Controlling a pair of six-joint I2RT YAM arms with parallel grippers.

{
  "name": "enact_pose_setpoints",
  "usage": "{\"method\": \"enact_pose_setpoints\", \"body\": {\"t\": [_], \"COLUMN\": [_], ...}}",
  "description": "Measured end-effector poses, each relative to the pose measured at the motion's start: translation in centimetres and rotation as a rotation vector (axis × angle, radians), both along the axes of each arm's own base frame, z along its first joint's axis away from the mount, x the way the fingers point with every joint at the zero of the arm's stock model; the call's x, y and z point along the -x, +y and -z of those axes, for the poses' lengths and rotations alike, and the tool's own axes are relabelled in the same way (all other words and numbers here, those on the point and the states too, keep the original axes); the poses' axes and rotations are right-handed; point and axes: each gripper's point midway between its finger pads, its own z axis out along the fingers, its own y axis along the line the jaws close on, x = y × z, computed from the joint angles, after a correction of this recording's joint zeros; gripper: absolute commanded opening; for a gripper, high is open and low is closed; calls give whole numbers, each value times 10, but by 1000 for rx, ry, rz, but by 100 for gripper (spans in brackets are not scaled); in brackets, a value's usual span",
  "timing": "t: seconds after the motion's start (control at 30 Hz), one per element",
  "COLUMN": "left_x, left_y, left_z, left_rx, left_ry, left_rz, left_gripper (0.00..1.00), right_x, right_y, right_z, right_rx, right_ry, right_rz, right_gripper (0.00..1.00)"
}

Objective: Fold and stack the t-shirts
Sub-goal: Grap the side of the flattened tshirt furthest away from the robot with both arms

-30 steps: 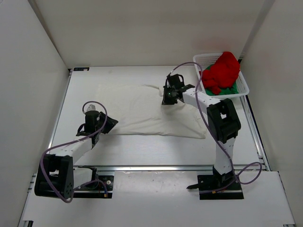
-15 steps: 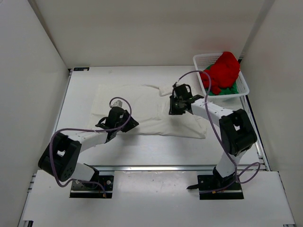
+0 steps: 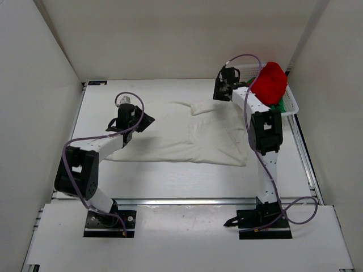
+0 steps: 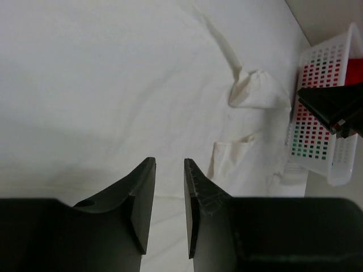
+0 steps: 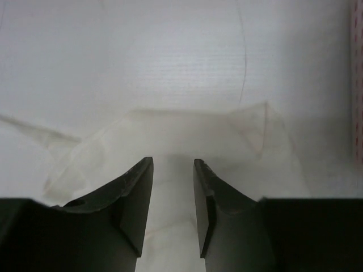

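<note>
Left tool (image 4: 169,165) and right tool (image 5: 173,164) hover barely parted, empty, over the white t-shirt (image 3: 181,137)

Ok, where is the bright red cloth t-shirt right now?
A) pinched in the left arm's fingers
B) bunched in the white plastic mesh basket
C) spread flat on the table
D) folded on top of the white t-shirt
B: the bright red cloth t-shirt sits heaped in the white plastic mesh basket at the table's far right, over the green cloth t-shirt; only the white cloth t-shirt lies on the table.
</note>
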Motion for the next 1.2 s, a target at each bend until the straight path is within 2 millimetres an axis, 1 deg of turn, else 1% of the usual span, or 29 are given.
{"method": "enact_pose_setpoints", "body": {"t": [0.1, 0.17, 0.23, 0.27, 0.33, 0.47, 0.6, 0.67, 0.7, 0.77, 0.8, 0.83, 0.9, 0.93, 1.0, 1.03, 1.07, 1.1, 1.17, 1.2], "left_x": [-8, -9, -7, -7, -9, -22, -31, -32, -32, -32, -32, -33, -33, -33, -34, -34, -35, -36, -37, -38], "left_y": [5, 6, 9, 11, 14, 24, 32, 35, 35, 36, 37, 37, 39, 40, 42, 43, 45, 47, 47, 48], "left_z": [18, 32, 43, 46, 49, 41, 37, 36, 36, 37, 38, 38, 39, 39, 40, 40, 39, 39, 37, 36], "left_rx": [-3, -5, -9, -10, -10, 1, 5, 2, 1, 0, 0, 0, 1, 1, 1, 1, 2, 2, 3, 3], "left_ry": [46, 81, 113, 125, 141, 123, 110, 108, 107, 109, 110, 112, 114, 115, 116, 117, 118, 119, 114, 113], "left_rz": [-13, -12, -16, -18, -24, -46, -64, -67, -66, -68, -69, -70, -74, -77, -81, -83, -87, -90, -92, -93], "left_gripper": [37, 37, 37, 37, 37, 37, 38, 37, 37, 37, 37, 37, 37, 37, 37, 37, 37, 37, 37, 38], "right_x": [-31, -54, -69, -70, -60, -49, -48, -48, -50, -52, -52, -53, -57, -60, -64, -66, -66, -65, -63, -60], "right_y": [-4, -5, -7, -9, -11, -13, -3, 1, 5, 10, 13, 15, 18, 19, 21, 21, 21, 20, 15, 12], "right_z": [11, 14, 18, 22, 33, 43, 53, 59, 56, 54, 52, 50, 43, 38, 26, 21, 17, 14, 10, 11], "right_rx": [45, 67, 77, 78, 86, 84, 40, 19, 0, -36, -51, -59, -66, -69, -79, -81, -81, -77, -56, -41], "right_ry": [3, -11, -30, -25, 28, 88, 111, 121, 113, 107, 104, 100, 77, 64, 35, 24, 18, 16, 18, 26], "right_rz": [7, 11, 17, 20, 16, 8, -20, -33, -40, -49, -55, -56, -62, -64, -67, -68, -68, -66, -61, -60], "right_gripper": [39, 43, 45, 45, 46, 45, 43, 37, 35, 24, 23, 18, 5, 1, 0, 0, 7, 18, 32, 36]}}
